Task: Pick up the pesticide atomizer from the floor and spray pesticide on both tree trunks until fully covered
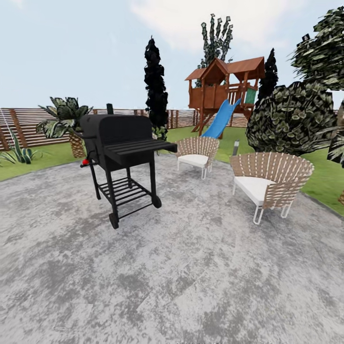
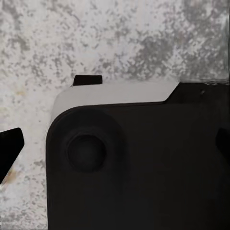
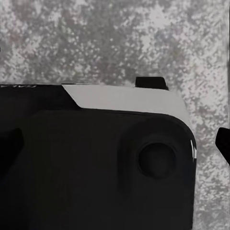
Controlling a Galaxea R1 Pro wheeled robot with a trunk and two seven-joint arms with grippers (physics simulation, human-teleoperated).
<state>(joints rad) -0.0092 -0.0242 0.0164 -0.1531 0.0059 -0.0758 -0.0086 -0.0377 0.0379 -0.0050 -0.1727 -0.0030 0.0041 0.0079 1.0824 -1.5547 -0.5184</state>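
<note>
A: Trees [image 1: 319, 48], then. Where do they stand from the jaws?

B: Start at the jaws. The left jaws are released. One dark fingertip [image 2: 10, 153] sits at each edge of the left wrist view, well apart and holding nothing.

A: And the right jaws?

B: Released too. Their fingertips [image 3: 224, 146] are spread just as wide, with no object held.

A: What is nearest to them?

B: A dark robot housing [image 2: 143, 182] with a round boss [image 2: 86, 152] and a pale grey band [image 2: 115, 93] along its edge. The right wrist view shows the same sort of housing [image 3: 96, 172]. Beyond both lies the mottled grey patio floor [image 1: 191, 286].

A: Further out?

B: Ahead of the jaws on the patio stands a black barbecue grill [image 1: 122, 157] on wheels. Past it are two wicker chairs with white cushions, one nearer [image 1: 270, 184] and one farther back [image 1: 197, 154].

A: And the garden?

B: The green lawn [image 1: 38, 160] rings the patio, edged by the slatted brown fence [image 1: 28, 125]. A short palm [image 1: 67, 122] grows near the fence. A wooden playhouse [image 1: 224, 88] with a blue slide [image 1: 220, 119] stands well beyond the chairs.

A: So the trees?

B: Far from the jaws, off the patio. One spreads ragged dark foliage at the right edge, above a round bush [image 1: 289, 117]. Another tall one [image 1: 217, 40] rises behind the playhouse.
</note>
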